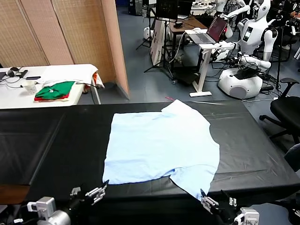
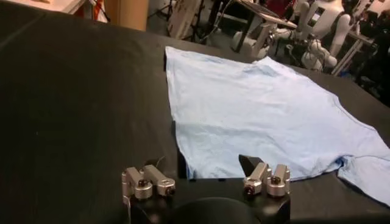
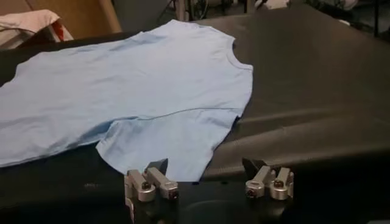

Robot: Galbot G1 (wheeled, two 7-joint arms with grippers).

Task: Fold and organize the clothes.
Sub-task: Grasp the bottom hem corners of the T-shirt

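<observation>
table (image 1: pixel 56 140): black cover, spans the lower half of the frame
on it: pale blue T-shirt (image 1: pixel 159 145), spread flat, centre of frame, one sleeve at the near edge

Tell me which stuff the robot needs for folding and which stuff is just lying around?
For the job:
blue T-shirt, spread flat
left hand, open, at the near edge
right hand, open, by the sleeve
black table

Just lying around:
green and red clothes
white side table
laptop

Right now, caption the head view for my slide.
Sky-blue T-shirt spread on black table, left gripper and right gripper open at near edge.
</observation>
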